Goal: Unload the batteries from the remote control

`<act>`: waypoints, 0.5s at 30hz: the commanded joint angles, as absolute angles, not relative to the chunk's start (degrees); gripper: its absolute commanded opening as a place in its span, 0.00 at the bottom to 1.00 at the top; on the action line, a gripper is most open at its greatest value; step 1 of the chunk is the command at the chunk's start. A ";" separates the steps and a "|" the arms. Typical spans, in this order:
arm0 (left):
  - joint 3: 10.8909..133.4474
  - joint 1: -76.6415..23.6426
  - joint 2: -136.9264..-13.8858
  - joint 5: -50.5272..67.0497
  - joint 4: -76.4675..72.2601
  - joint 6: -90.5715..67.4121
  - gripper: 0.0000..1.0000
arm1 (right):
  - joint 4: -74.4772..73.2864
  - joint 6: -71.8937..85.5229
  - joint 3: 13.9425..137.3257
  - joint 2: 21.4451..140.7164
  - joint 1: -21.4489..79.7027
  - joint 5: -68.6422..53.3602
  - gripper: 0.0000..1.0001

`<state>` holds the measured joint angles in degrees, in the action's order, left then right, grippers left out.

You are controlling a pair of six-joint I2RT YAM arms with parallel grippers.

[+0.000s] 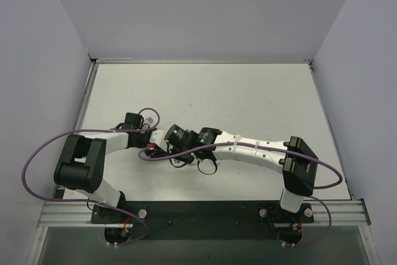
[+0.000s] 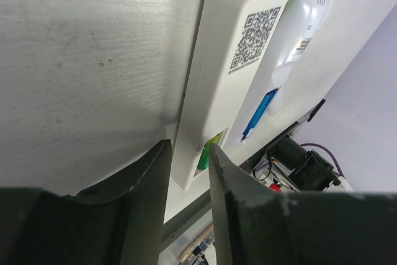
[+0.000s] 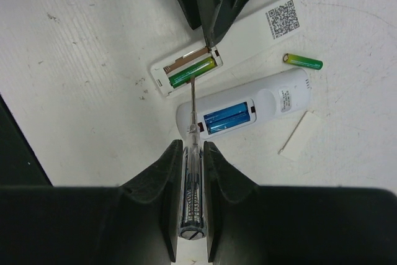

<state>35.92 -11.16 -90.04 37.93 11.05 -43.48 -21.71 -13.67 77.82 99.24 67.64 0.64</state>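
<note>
Green battery [image 3: 192, 71] sits in the open bay of the flat remote [image 3: 254, 32], which lies back-up on the table [image 1: 248, 91]. The slot beside it looks bare. A second green battery [image 3: 303, 61] lies loose on the table near the QR-code end of that remote. Two blue batteries [image 3: 229, 118] are seated in the rounded remote [image 3: 279, 97] just beside it. Step in hand, as I judge it: prying out the seated green cell. My right gripper [image 3: 192, 147] is clamped on the clear handle of a screwdriver [image 3: 192, 184], with the shaft reaching forward and the tip at the near edge of that cell. My left gripper [image 2: 189, 147] stands over the bay end of the flat remote with its fingers part-way apart and nothing between them. I cannot tell whether their tips press on the casing. The next move calls for the tip to get under one end of the cell and lever gently upward while the remote is kept from sliding. After that, the blue pair. Hard to make out: whether the tip is actually under the cell or only touching it. The left finger covers the far corner of the bay. In the top view my arms hide most of both remotes. A white flat piece [image 3: 305, 130] near the rounded remote may be a battery cover.
</note>
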 commanded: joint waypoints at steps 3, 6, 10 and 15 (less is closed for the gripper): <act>37.27 -10.46 -90.17 39.11 11.07 -42.80 0.41 | -22.94 -19.16 80.24 99.75 68.47 1.84 0.00; 37.53 -10.46 -90.35 39.29 11.07 -42.89 0.40 | -22.94 -20.30 80.42 99.93 68.64 2.20 0.00; 37.88 -10.46 -90.88 39.29 11.07 -42.80 0.40 | -23.12 -21.88 80.33 100.11 69.17 3.07 0.00; 38.06 -10.46 -91.67 39.73 10.72 -42.80 0.39 | -23.20 -23.99 80.33 100.55 70.14 4.39 0.00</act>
<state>36.03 -10.76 -90.91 38.20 11.38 -43.44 -21.78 -21.34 78.17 100.31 69.12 2.22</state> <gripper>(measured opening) 0.396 0.123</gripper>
